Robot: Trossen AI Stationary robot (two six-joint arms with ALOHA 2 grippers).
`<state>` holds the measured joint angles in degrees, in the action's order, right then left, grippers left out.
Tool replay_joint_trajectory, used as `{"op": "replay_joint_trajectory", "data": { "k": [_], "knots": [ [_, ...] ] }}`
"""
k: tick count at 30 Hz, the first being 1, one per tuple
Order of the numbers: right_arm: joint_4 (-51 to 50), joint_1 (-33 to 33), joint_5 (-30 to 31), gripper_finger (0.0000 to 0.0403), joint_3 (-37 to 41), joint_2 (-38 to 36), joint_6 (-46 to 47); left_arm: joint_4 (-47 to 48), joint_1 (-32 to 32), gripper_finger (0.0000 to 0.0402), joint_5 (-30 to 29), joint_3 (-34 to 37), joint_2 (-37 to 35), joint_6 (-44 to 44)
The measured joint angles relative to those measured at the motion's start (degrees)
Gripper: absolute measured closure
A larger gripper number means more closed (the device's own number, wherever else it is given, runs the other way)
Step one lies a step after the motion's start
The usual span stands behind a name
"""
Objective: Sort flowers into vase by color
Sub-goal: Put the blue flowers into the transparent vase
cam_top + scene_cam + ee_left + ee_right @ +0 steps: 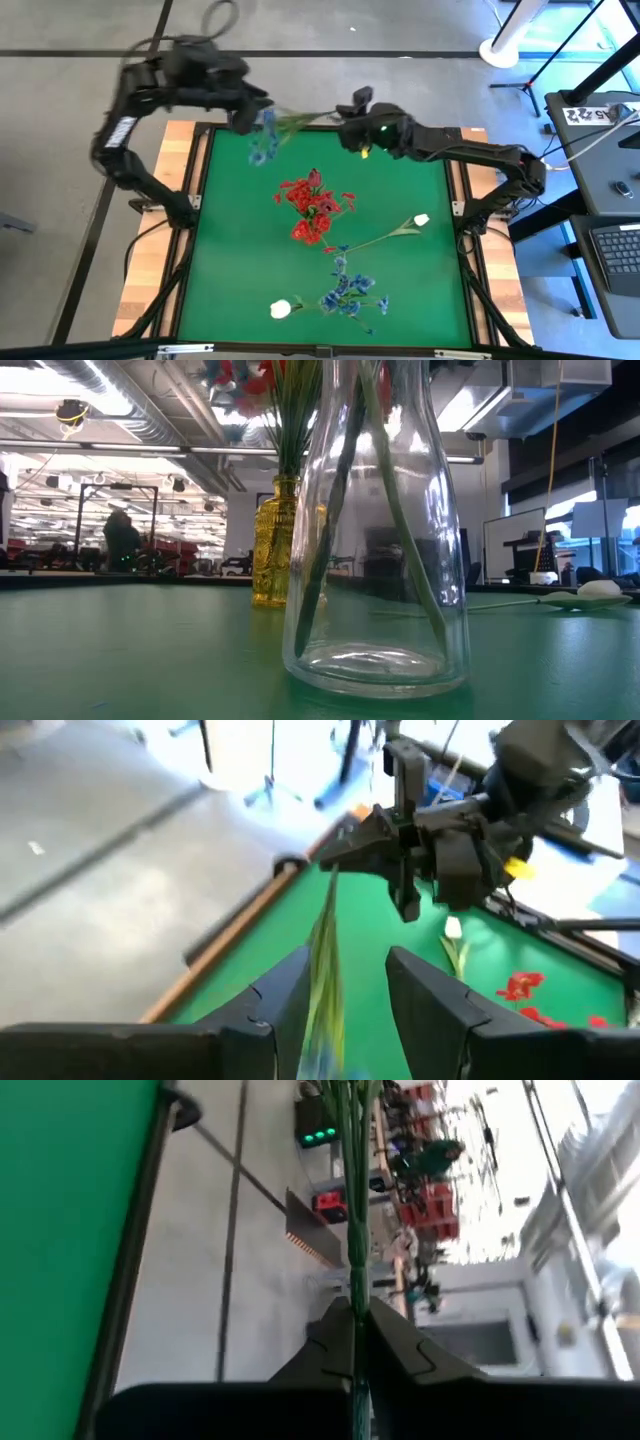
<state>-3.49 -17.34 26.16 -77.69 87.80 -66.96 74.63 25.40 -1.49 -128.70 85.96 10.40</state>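
Seen from above, a green bench [400, 290] carries two dark arms that meet at its far edge, passing a blue spray [264, 138] between them.

The left claw [250, 118] hangs over the far-left part of the bench. Its fingers [275, 1005] stand apart on either side of the spray's stem, not pressing it. The blue blossoms droop just below this claw.

The right claw [345, 128] reaches in from the far right. Its fingers [395, 1345] are clamped shut on the thin green stem end of the same spray, which runs level between the two claws above the bench.

A bunch of red sprays [312, 205] stands near the middle of the bench in a yellow vase [275, 545]. Nearer the front, more blue sprays [350, 292] stand in a clear glass vase [375, 560]. A white bud [421, 219] lies flat on the right side, its stem pointing towards the middle. A second white bud [281, 309] stands in the clear vase, leaning out to the left.

A person [121, 540] shows far off in the room behind.
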Motion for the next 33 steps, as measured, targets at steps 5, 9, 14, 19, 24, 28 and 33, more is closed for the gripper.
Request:
{"op": "replay_joint_trajectory", "data": {
  "k": [5, 9, 14, 19, 24, 28, 33],
  "knots": [
    [-4.92, -5.22, -6.80, 0.0397, -0.02, -6.58, 13.63, -0.92, -3.21, 0.0276, -4.77, 2.62, -8.34, 0.55],
    [-8.39, -11.34, -21.65, 0.0397, -0.02, -11.98, 28.07, -4.46, -6.20, 0.0280, -4.93, 10.16, -13.87, 2.26],
    [-7.69, -18.45, -47.80, 0.0397, -0.04, -17.00, 47.75, -16.01, -10.81, 0.0282, -5.24, 26.68, -20.63, 2.17],
    [-1.97, -19.06, -67.80, 0.0397, -0.07, -20.02, 65.58, -33.19, -14.92, 0.0282, -5.28, 43.75, -27.04, 1.03],
    [-2.84, -10.93, -68.24, 0.0397, 0.61, -22.86, 69.58, -47.18, -20.17, 0.0282, -5.31, 56.17, -30.97, 1.05],
    [-0.70, -1.86, -62.65, 0.0397, 4.41, -25.30, 69.35, -59.85, -25.60, 0.0282, -5.30, 63.03, -32.36, 1.00],
    [10.94, 8.00, -53.49, 0.0397, 11.91, -25.49, 70.48, -77.16, -31.99, 0.0283, -6.53, 66.46, -30.09, -5.53]
  ]
}}
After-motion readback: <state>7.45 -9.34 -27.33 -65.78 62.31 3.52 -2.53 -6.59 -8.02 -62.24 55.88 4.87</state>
